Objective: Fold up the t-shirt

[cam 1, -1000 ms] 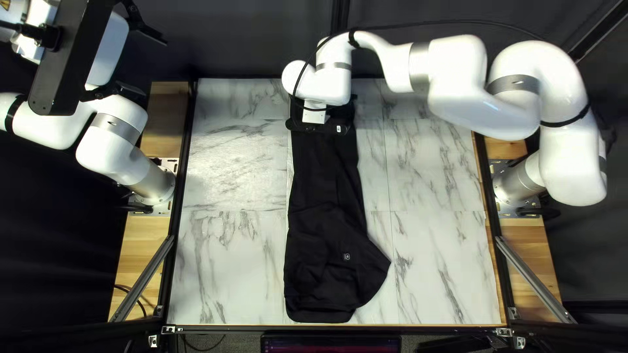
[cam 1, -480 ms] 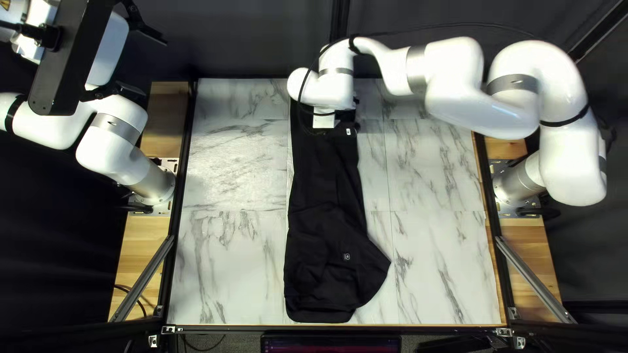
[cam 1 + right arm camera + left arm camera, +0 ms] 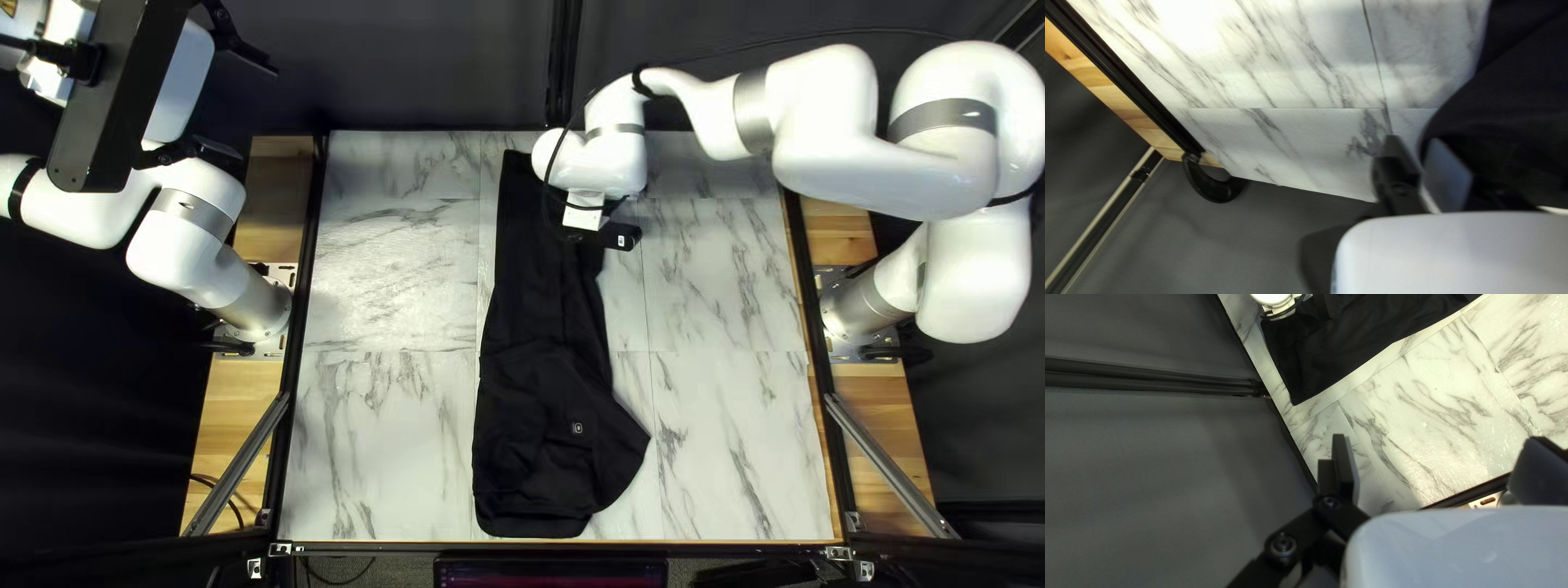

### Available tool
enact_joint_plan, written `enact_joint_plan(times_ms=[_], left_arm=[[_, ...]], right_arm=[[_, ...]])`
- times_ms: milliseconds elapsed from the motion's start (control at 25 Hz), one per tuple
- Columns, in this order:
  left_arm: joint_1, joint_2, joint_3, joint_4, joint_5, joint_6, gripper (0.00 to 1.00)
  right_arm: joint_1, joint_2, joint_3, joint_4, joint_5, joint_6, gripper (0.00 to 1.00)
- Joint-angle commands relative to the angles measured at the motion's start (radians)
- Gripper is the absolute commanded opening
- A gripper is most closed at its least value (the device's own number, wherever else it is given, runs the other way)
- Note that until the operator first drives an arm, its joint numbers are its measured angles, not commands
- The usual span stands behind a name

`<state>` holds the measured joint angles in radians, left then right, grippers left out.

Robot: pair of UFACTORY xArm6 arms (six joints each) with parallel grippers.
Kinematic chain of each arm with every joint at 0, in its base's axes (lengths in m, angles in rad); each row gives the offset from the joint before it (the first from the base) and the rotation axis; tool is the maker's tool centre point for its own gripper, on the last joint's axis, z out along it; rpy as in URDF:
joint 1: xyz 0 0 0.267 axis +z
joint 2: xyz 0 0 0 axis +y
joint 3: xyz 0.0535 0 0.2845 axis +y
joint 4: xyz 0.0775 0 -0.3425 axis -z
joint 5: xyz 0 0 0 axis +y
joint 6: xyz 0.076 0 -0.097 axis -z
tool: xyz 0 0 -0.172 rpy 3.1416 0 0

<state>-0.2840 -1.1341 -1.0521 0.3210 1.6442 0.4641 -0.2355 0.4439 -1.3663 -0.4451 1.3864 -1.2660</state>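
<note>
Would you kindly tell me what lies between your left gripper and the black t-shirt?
The left wrist view shows only marble-patterned tabletop between my left gripper and the black t-shirt; no object shows in that stretch.

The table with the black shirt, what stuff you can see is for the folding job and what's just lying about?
For folding:
- black shirt
- table
- left pincer
- right pincer

Just there:
- screen
- dark curtain

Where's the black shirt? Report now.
The black shirt lies along the table's middle in the top left view, its far end partly hidden by my right arm.
</note>
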Motion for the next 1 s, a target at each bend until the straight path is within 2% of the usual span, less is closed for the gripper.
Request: enact_joint_plan(times_ms=[40,200,360,1000], left_arm=[[0.000,0.000,0.000,0.000,0.000,0.000,1.00],[0.000,0.000,0.000,0.000,0.000,0.000,1.00],[0.000,0.000,0.000,0.000,0.000,0.000,1.00],[0.000,0.000,0.000,0.000,0.000,0.000,1.00]], right_arm=[[-0.001,0.038,-0.089,-0.014,0.044,0.000,1.00],[-0.029,0.138,-0.226,-0.033,0.066,-0.042,1.00],[-0.067,0.205,-0.292,-0.041,0.065,-0.097,1.00],[-0.070,0.221,-0.171,-0.003,-0.007,-0.108,0.98]])
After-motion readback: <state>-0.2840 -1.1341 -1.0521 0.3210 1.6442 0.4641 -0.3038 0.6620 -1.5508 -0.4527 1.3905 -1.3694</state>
